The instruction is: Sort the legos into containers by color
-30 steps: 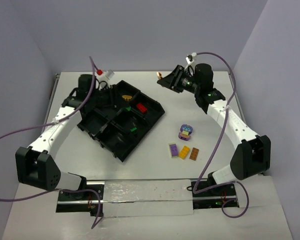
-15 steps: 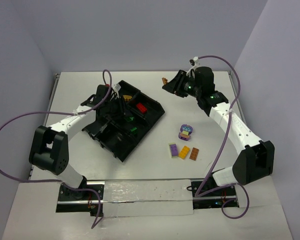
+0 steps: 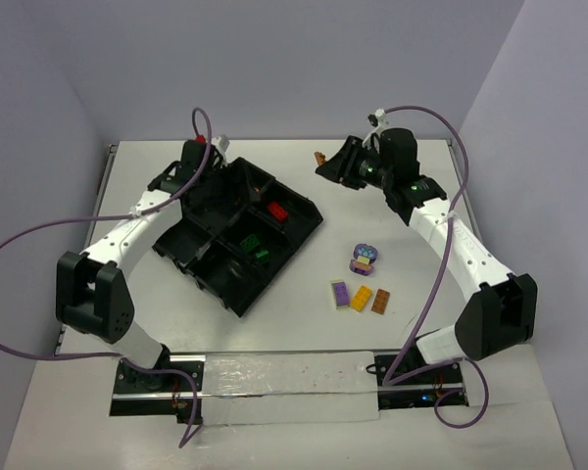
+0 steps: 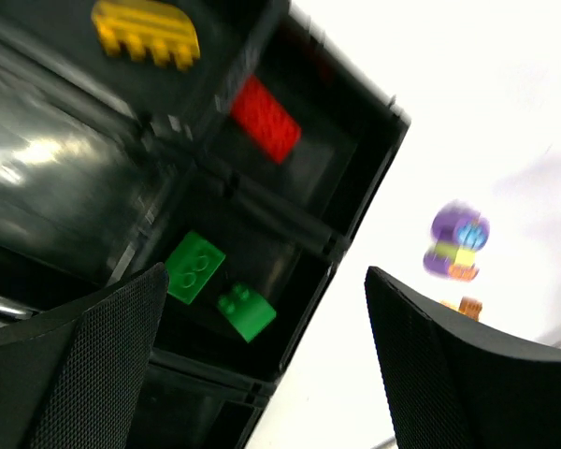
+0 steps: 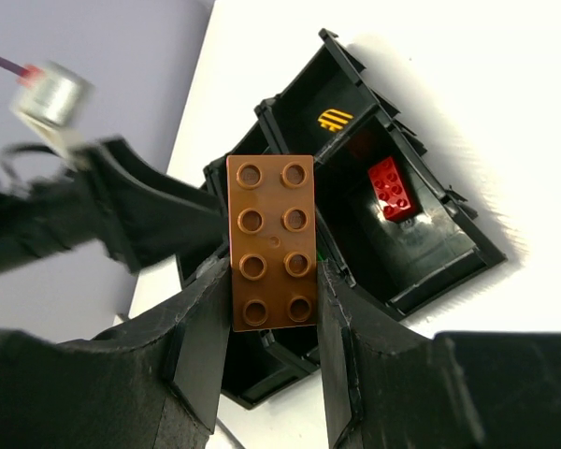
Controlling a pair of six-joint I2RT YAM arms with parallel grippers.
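Brown studded brick (image 5: 271,224) is being clamped by the right hand (image 5: 271,290), raised near the far corner of the black divided tray (image 3: 304,227), while the left hand (image 4: 265,276) is hovering with fingers (image 4: 84,365) wide apart over compartments (image 4: 262,210) holding a red brick (image 4: 265,119) and two green bricks (image 4: 194,267).

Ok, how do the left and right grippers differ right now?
The left gripper is open; the right gripper is shut. The left gripper holds nothing; the right gripper clamps a brown brick by its long sides. The left gripper hangs at the far left edge of the black tray; the right gripper is off it, further right. Both are at the far end of the table.
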